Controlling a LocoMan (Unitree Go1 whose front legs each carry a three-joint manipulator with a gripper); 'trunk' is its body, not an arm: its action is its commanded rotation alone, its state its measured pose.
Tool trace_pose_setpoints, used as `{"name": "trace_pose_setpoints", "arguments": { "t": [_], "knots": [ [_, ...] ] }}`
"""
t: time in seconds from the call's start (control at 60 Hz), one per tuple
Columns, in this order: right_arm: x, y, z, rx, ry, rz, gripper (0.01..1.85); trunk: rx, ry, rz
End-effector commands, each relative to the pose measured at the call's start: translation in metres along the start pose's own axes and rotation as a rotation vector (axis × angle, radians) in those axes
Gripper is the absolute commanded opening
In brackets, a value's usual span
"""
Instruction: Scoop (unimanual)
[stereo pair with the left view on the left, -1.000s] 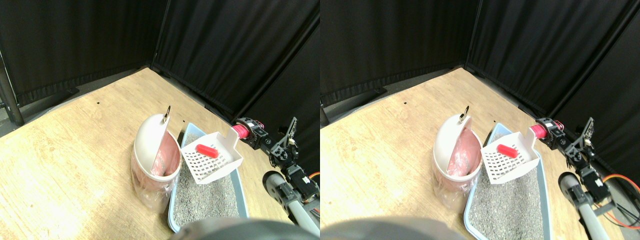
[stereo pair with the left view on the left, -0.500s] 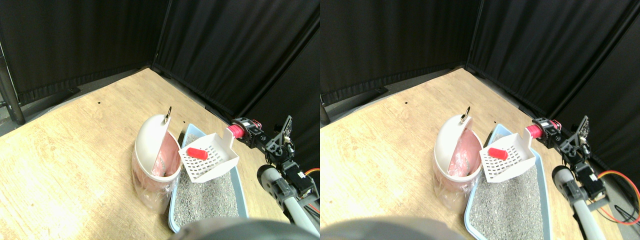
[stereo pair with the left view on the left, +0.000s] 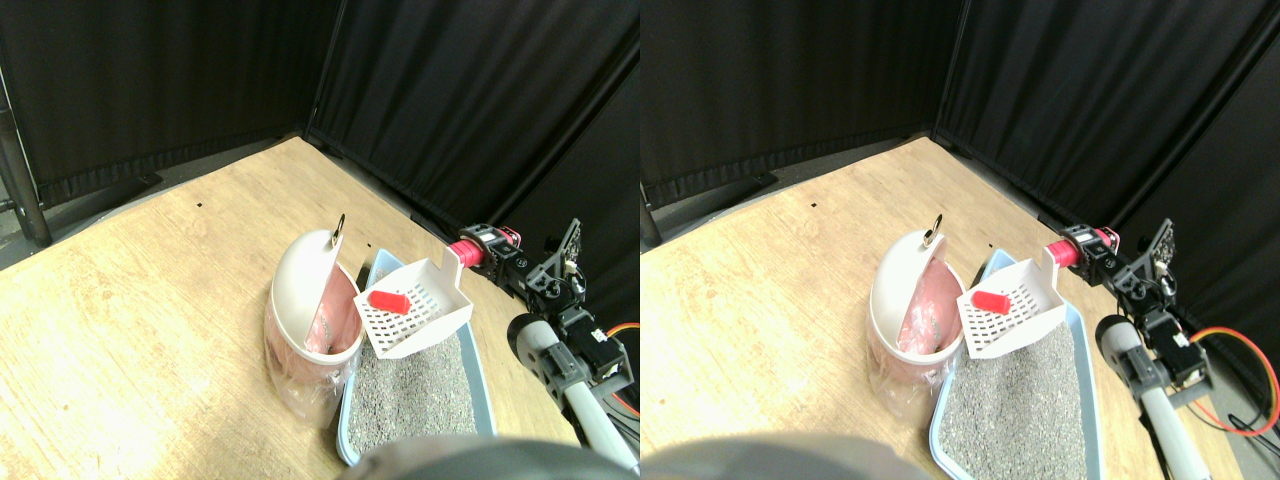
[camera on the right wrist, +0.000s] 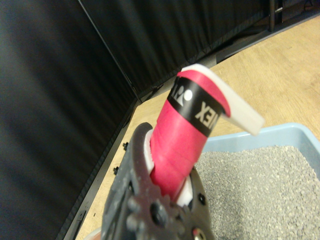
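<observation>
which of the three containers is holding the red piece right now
The white slotted scoop, raised over the litter tray, carries the red piece. The white bin beside it shows only its pink liner.

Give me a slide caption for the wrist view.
Jaws grip the scoop's red-wrapped handle above the grey litter in the blue tray.

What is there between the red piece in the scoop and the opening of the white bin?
In the stereo pair view, only the scoop's slotted floor and front edge separate the red piece from the bin opening.
</observation>
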Motion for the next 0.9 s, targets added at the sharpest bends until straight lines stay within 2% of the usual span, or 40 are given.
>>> {"name": "trace_pose_setpoints", "arguments": {
  "t": [0.017,0.217,0.367,0.45,0.467,0.533,0.583,0.6,0.617,0.633,0.683,0.7,0.8,0.9],
  "knots": [
    [-0.0023,0.0037,0.0160,0.012,-0.072,-0.007,0.05,-0.009,0.014,0.009],
    [-0.0048,0.0007,0.0162,-0.050,-0.120,-0.008,0.05,-0.008,0.014,0.010],
    [-0.0069,0.0003,0.0207,-0.114,-0.101,-0.027,0.05,-0.006,0.013,0.008],
    [-0.0056,-0.0005,0.0233,-0.173,-0.123,0.001,0.05,-0.008,0.013,0.007],
    [-0.0053,-0.0005,0.0238,-0.176,-0.123,0.004,0.22,-0.008,0.013,0.007],
    [-0.0042,0.0008,0.0244,-0.244,-0.128,0.002,0.31,-0.010,0.012,0.007],
    [-0.0031,0.0010,0.0236,-0.228,-0.135,0.021,0.25,-0.010,0.013,0.008],
    [-0.0024,0.0016,0.0232,-0.227,-0.130,0.011,0.15,-0.011,0.011,0.010],
    [-0.0020,0.0020,0.0229,-0.227,-0.124,0.007,0.17,-0.011,0.011,0.010],
    [-0.0018,0.0024,0.0227,-0.231,-0.113,0.001,0.27,-0.011,0.011,0.011],
    [-0.0011,0.0020,0.0218,-0.220,-0.121,0.006,0.29,-0.012,0.011,0.012],
    [-0.0009,0.0023,0.0213,-0.218,-0.119,-0.004,0.21,-0.012,0.011,0.012],
    [-0.0011,0.0016,0.0216,-0.206,-0.102,-0.021,0.21,-0.012,0.012,0.012],
    [-0.0029,0.0010,0.0239,-0.183,-0.101,-0.024,0.05,-0.012,0.012,0.012]
  ]
}}
